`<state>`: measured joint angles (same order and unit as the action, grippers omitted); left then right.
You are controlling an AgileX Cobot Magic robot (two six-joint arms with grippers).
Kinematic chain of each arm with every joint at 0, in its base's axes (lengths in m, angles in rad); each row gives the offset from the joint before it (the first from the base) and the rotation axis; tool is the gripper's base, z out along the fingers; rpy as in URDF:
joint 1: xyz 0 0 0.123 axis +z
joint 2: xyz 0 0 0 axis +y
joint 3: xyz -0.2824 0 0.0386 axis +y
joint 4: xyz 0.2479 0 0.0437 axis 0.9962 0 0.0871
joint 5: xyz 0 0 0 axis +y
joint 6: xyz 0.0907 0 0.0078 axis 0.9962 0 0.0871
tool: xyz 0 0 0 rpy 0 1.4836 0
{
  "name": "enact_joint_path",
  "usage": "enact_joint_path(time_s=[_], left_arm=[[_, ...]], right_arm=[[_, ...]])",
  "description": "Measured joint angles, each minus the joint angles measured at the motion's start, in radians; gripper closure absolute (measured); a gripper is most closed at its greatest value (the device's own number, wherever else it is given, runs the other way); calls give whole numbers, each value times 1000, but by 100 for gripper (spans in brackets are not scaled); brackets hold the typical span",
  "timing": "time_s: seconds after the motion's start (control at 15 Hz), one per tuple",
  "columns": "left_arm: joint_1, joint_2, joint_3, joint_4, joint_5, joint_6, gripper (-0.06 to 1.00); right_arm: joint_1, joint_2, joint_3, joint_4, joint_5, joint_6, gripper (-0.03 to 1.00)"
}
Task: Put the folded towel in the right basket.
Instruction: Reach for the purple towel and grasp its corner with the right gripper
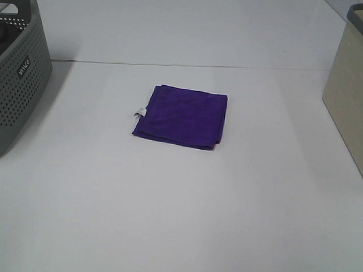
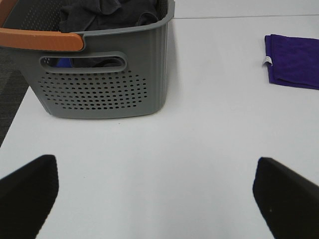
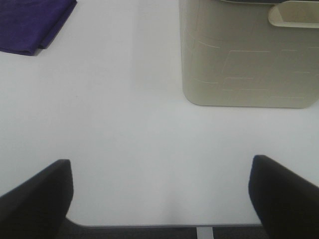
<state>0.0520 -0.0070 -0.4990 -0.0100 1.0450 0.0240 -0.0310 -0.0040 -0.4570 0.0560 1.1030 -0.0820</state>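
Left wrist view gives me the left gripper (image 2: 157, 199) with its two dark fingers spread wide, nothing between them, held over the bare table (image 1: 177, 221). My right gripper (image 3: 159, 196) is the same: fingers parted wide, holding nothing, sitting over the table's near edge, where a strip of dark floor (image 3: 139, 234) shows. Ahead of the left gripper stands the grey perforated basket (image 2: 104, 94), with an orange handle (image 2: 40, 39) and dark cloth (image 2: 107, 12) heaped inside. Ahead of the right gripper stands the beige basket (image 3: 249, 64), upright on the table; I cannot see into it. The folded purple towel (image 1: 181, 116) lies flat near the middle of the white table, between the two baskets and well apart from both, a small white tag (image 1: 139, 112) on its edge facing the grey basket
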Motion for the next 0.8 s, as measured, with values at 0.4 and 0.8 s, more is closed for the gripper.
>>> enact_joint_path(time_s=[0.4,0.8], left_arm=[[0,0,0,0,0,0,-5],[0,0,0,0,0,0,-5]], right_arm=[[0,0,0,0,0,0,5],[0,0,0,0,0,0,5]])
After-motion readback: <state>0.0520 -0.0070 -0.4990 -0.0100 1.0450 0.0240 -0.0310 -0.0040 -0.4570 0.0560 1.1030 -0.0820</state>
